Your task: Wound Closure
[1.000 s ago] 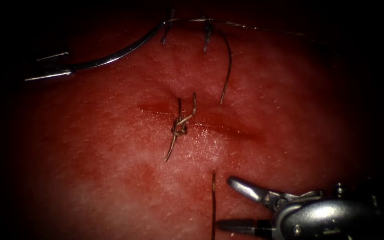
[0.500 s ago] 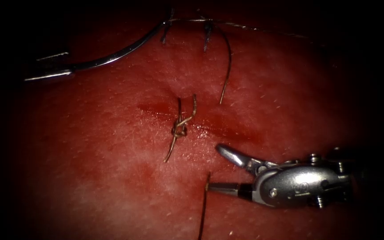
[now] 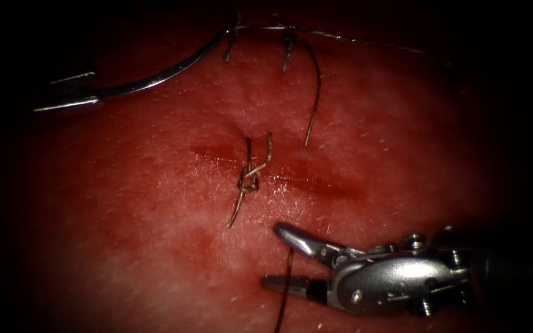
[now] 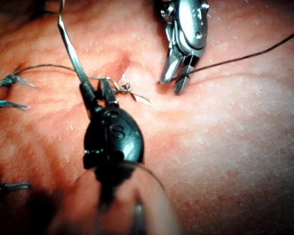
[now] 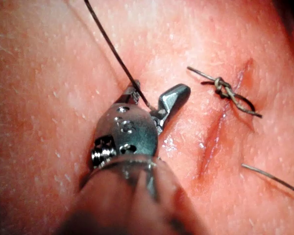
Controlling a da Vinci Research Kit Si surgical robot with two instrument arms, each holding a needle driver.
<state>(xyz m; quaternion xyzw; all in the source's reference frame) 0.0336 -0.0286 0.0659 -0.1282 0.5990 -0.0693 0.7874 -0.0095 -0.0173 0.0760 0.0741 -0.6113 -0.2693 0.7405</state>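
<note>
Holding the curved needle (image 3: 155, 77) at its left end in the left hand (image 3: 69, 98), thread end pointing upper right; right hand (image 3: 279, 259) gaping around thread (image 3: 286, 277).

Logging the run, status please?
Left hand shut on needle near one end, needle out of tissue. Right hand open astride thread. Knot on cut.

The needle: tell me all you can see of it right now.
The needle is a thin, shiny, curved piece of steel lying above the cut, out of the tissue. The left gripper is shut on one end; the thread leaves the other end. The open right gripper is well clear of it.
</note>
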